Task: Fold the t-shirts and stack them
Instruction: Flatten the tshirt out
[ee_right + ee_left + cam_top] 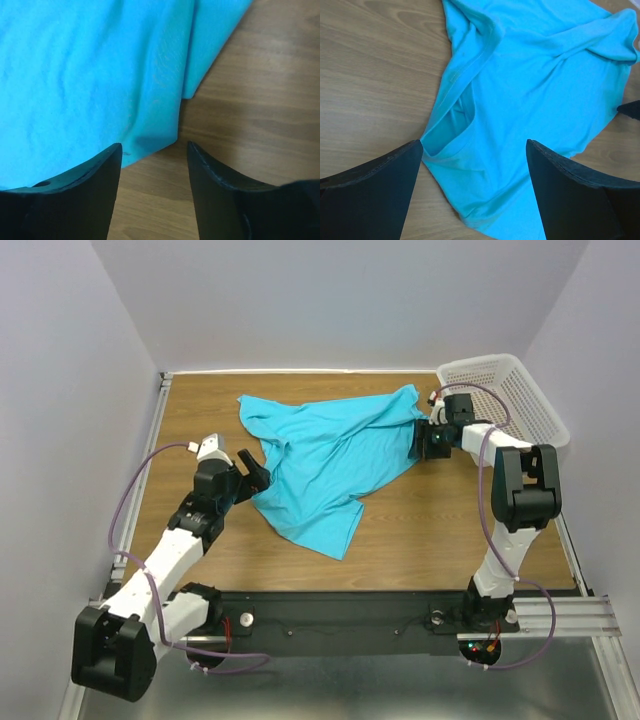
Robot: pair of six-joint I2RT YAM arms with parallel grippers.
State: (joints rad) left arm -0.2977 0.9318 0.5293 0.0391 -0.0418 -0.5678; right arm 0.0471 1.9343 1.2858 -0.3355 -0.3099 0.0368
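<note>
Turquoise tee (330,455) is spread out rumpled and unfolded on the wooden desk (440,530), just left of the white basket (520,390). One corner of the cloth reaches close to the basket but doesn't touch it afaict. The rest fans away from the basket, toward the desk's middle and the near edge.

Right hand (154,145) sits low btw the basket and the tee, right at the cloth edge that faces the basket. Its jaws are only partway apart. In the wrist view we see bare wood in the gap, and a folded hem lies just ahead of the tips. One finger overlaps the fabric a bit, but nothing looks pinched, so we'd say it's got hold of nothing.

Left hand (474,146) is on the side of the tee away from the basket, well apart from it. Jaws are spread wide w/ nothing in them. It hangs over the collar (472,67) end, and the neck opening gapes btw the two fingers. Can't tell if the tips touch the cloth or the desk.
</note>
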